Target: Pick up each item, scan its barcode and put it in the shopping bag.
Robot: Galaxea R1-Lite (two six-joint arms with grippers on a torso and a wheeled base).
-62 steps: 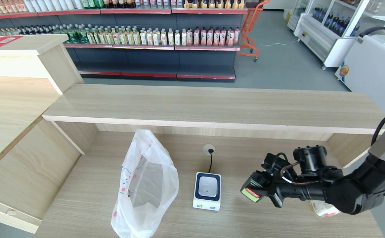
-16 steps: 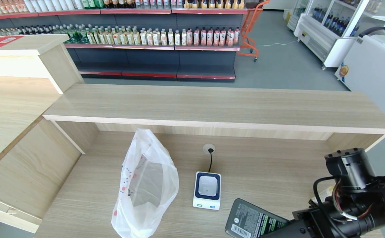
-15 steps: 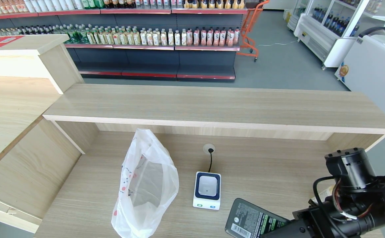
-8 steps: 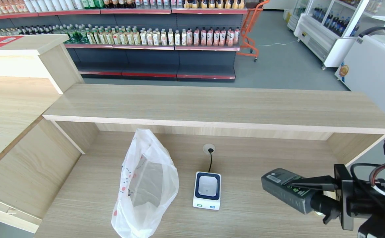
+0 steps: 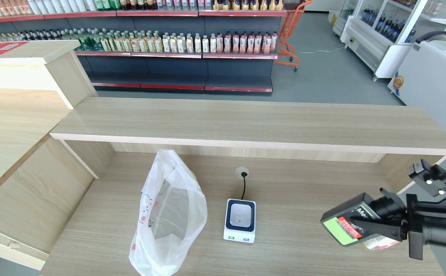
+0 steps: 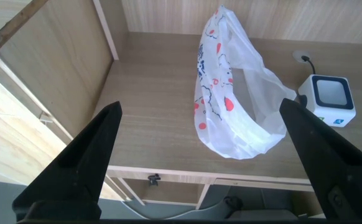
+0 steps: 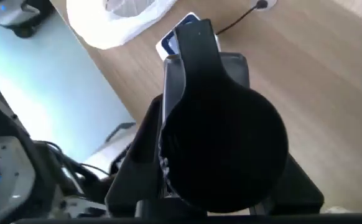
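Right gripper [image 5: 361,226] is clamped on the dark bottle [image 5: 343,226]. It's holding the bottle on its side in the air, well to the right of the scanner [image 5: 240,220], with the green-and-red label end pointing back toward the scanner. That puts it over the right end of the counter [image 5: 295,199], close to the side wall there and not far from the front edge.

Right under it a light-labelled item [image 5: 378,242] lies on the wood, mostly hidden by the arm, so I can't tell what it is.

Between the scanner and the bottle there's a wide strip of bare wood, so plenty of room on that side. The left side is tighter: the shopping bag [image 5: 169,214] stands just beside the scanner with a small gap, mouth gaping open.

Behind the scanner, its cable [image 5: 243,188] runs to a hole near the back wall, under the overhanging upper ledge [image 5: 246,126].

Left gripper [image 6: 199,106] hangs spread wide and holds nothing, up over the front edge on the bag side of the scanner.
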